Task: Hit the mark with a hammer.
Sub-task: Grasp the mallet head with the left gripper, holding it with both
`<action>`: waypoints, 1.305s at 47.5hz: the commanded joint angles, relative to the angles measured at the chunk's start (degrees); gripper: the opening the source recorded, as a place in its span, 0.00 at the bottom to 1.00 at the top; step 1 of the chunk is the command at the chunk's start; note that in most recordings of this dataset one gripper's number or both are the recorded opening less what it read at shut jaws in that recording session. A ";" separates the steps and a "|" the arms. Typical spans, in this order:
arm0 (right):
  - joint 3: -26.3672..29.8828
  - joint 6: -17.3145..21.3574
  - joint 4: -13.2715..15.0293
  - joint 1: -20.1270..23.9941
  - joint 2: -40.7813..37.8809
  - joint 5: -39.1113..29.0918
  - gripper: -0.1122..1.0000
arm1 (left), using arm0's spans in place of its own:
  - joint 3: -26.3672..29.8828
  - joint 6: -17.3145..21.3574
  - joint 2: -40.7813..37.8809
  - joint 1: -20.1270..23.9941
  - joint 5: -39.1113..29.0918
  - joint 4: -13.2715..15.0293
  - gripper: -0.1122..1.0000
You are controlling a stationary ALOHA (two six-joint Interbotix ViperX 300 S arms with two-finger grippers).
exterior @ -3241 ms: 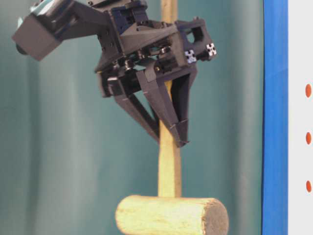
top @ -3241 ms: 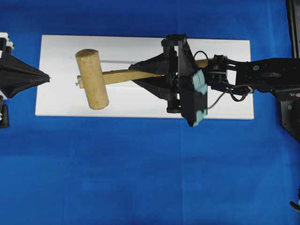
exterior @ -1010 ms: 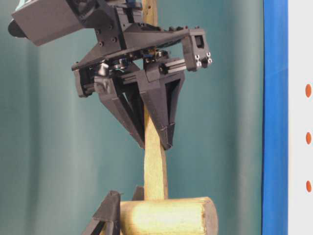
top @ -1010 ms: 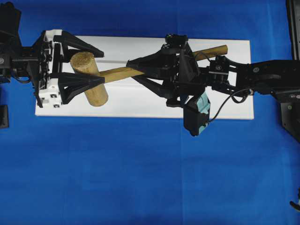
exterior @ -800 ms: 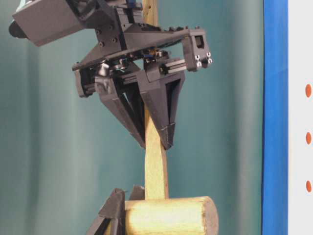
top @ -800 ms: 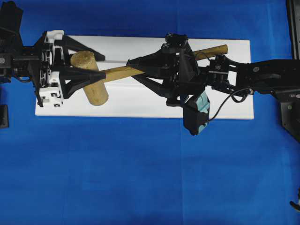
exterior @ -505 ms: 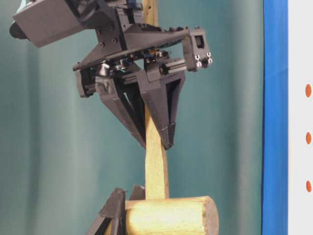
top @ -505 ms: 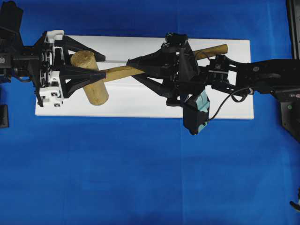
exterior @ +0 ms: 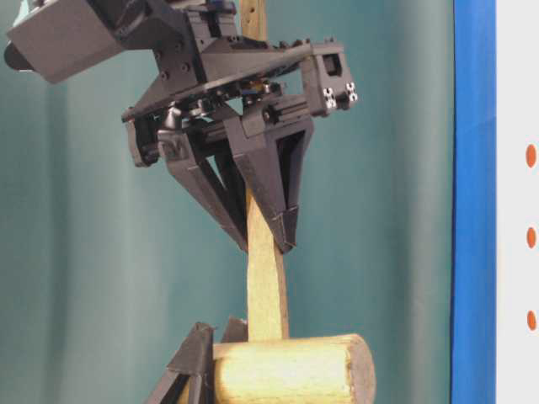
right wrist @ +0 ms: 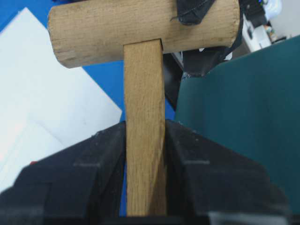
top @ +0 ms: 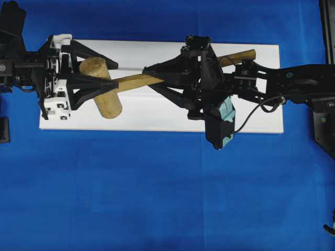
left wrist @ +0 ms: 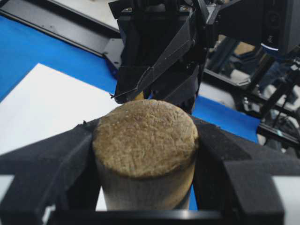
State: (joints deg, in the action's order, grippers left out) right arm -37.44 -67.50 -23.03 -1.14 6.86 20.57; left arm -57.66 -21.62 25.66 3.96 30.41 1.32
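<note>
The hammer (top: pixel 131 82), a light-wood mallet, hangs over the white board (top: pixel 251 104) with its head (top: pixel 107 102) to the left. My left gripper (top: pixel 117 73) is shut on the head; in the left wrist view both black fingers (left wrist: pixel 56 159) press the sides of the round end face (left wrist: pixel 145 140). My right gripper (top: pixel 147 77) is shut on the flat handle (right wrist: pixel 143 117) and its fingers (right wrist: pixel 93 159) pinch both edges. At table level the right gripper (exterior: pixel 265 244) holds the handle above the head (exterior: pixel 286 370). The mark is hidden under the arms.
Blue cloth (top: pixel 157 198) covers the table around the board. A teal backdrop (exterior: pixel 84 252) stands behind the hammer. Orange dots (exterior: pixel 530 156) run down a white panel at the far right. Dark frame parts (left wrist: pixel 262 117) lie behind the right arm.
My left gripper's jaws have opened from nearly shut and now hold the hammer head. The right gripper, still holding the handle, has shifted slightly to the left in the table-level view.
</note>
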 commanded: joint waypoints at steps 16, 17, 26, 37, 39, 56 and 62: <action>0.09 0.35 -6.24 0.44 3.16 -3.34 0.66 | 0.79 2.29 1.49 0.70 -2.90 -0.18 0.50; 0.09 0.44 -6.77 0.53 3.43 -3.60 0.72 | 0.79 2.90 1.49 0.70 -3.43 -0.09 0.50; 1.05 3.43 -15.03 0.70 5.98 -9.23 0.91 | 1.23 13.10 1.58 0.70 -7.56 -0.18 0.50; 1.76 7.03 -23.03 0.35 5.98 -11.69 0.93 | 1.49 27.16 1.58 0.00 -10.72 -0.18 0.50; 1.76 7.21 -23.91 0.26 5.98 -11.69 0.93 | 1.58 28.83 1.58 -0.26 -10.90 -0.18 0.50; 3.16 7.29 -28.83 -0.79 0.18 -11.69 0.93 | 1.85 30.94 1.67 -1.14 -10.99 -0.18 0.50; 4.66 7.29 -29.97 -1.23 -3.60 -11.69 0.93 | 2.02 30.94 1.76 -1.32 -11.07 -0.18 0.50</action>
State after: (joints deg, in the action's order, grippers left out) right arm -34.89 -60.29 -52.29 -2.02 4.22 8.79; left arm -57.66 9.23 26.10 2.81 18.98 1.23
